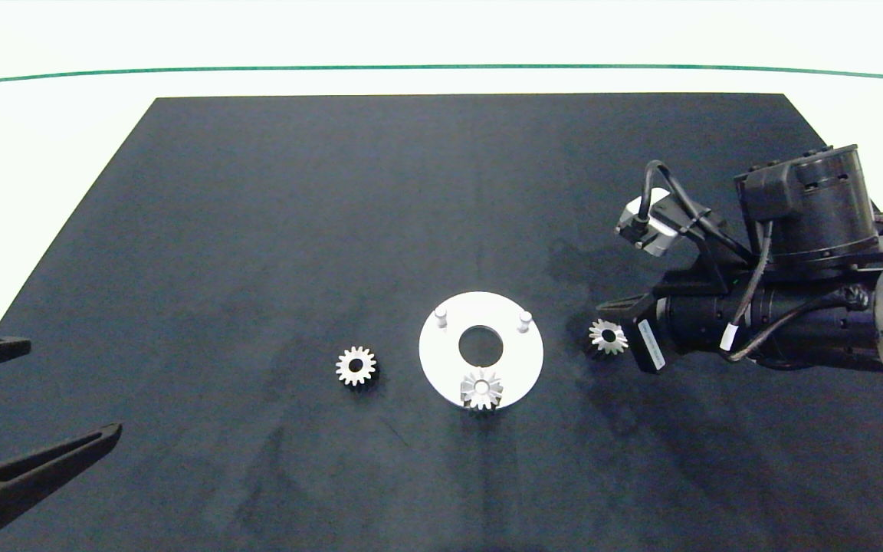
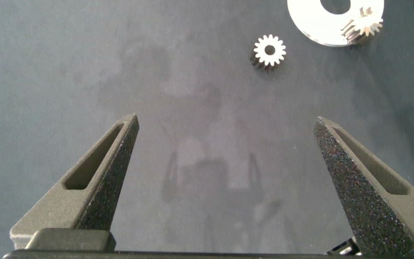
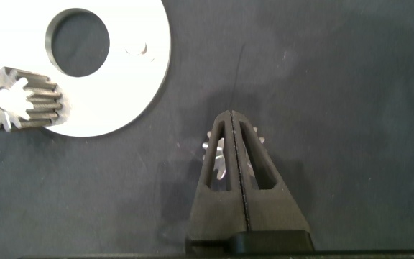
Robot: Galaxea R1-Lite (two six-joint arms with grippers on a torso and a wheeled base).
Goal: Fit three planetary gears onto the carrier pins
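Right pincer (image 1: 616,331), right of centre, was closed above a gear (image 1: 608,336), not around it; left pincer (image 2: 225,129) waited open.

lab bench (black mat (image 1: 257,230), white table (image 1: 43,153))

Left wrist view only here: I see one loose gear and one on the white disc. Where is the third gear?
Observer: The third gear lies on the mat beside the disc, on the right arm's side.
Operator: Is the right pincer holding it?
Observer: No. The right pincer sits over it with its fingers shut together, not around it.
Operator: Any free pins?
Observer: Two pins stand bare.
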